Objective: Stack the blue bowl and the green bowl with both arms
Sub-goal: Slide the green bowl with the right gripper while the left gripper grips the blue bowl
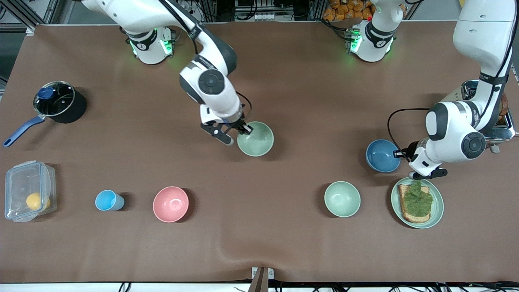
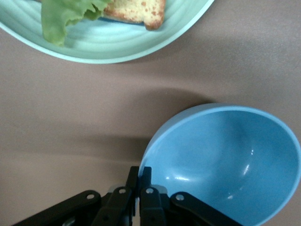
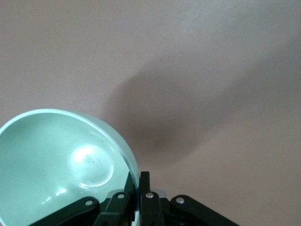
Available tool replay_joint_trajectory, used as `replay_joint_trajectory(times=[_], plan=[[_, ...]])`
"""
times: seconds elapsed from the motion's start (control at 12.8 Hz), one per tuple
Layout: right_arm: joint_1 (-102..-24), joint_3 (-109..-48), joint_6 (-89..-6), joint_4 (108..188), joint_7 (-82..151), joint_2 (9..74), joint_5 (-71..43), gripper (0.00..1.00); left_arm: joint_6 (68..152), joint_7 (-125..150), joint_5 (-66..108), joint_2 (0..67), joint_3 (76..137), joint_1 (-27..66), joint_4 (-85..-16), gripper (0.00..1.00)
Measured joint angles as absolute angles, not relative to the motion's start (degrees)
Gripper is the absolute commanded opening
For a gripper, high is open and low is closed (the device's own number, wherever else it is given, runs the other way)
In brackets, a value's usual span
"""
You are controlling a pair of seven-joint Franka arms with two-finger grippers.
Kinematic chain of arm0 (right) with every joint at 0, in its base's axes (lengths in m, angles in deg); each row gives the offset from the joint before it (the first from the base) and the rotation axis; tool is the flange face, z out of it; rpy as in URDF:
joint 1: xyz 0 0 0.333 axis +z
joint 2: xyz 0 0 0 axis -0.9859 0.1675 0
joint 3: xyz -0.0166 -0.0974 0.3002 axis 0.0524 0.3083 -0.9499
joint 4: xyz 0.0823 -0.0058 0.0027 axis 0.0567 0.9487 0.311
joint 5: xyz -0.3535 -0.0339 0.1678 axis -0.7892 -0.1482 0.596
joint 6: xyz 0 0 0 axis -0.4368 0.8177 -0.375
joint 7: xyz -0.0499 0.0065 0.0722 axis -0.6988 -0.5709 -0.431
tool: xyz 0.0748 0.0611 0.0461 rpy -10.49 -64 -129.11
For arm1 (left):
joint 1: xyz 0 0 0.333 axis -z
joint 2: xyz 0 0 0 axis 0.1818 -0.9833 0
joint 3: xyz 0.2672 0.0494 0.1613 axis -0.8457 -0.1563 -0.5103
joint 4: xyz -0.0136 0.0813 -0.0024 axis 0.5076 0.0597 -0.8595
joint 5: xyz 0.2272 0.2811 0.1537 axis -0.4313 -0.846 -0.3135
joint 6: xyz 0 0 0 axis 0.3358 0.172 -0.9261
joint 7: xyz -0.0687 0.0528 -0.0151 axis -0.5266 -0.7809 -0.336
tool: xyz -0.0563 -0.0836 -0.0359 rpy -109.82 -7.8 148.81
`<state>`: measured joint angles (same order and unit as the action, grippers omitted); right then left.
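My right gripper (image 1: 244,130) is shut on the rim of a pale green bowl (image 1: 256,140) over the middle of the table and holds it tilted. In the right wrist view the fingers (image 3: 146,181) pinch the green bowl's (image 3: 56,165) wall, and its shadow lies apart on the cloth. My left gripper (image 1: 399,154) is shut on the rim of the blue bowl (image 1: 382,155) toward the left arm's end. In the left wrist view my left gripper (image 2: 140,172) clamps the blue bowl's (image 2: 225,160) rim.
A second green bowl (image 1: 342,198) and a plate (image 1: 437,205) with toast and lettuce lie nearer the camera than the blue bowl; the plate (image 2: 117,52) shows in the left wrist view. A pink bowl (image 1: 170,204), light-blue cup (image 1: 107,200), lidded container (image 1: 28,196), pot (image 1: 56,101) and toaster (image 1: 502,117) stand around.
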<state>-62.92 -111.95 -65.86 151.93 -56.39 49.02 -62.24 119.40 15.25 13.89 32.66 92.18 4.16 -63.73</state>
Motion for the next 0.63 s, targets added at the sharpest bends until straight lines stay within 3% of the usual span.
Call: replay_joint_trajectory(times=[0.23,0.63], plan=[[-60.69,-111.91,-68.50,149.33,-62.72,53.93,-66.88,0.00,119.42,15.28,13.89,32.73,92.46,4.17,-62.65,0.00],[-59.50,-111.80,-68.91,148.84,-66.97,56.39,-72.24,0.00,118.41,15.28,13.90,34.62,94.80,4.18,-61.78,0.00]])
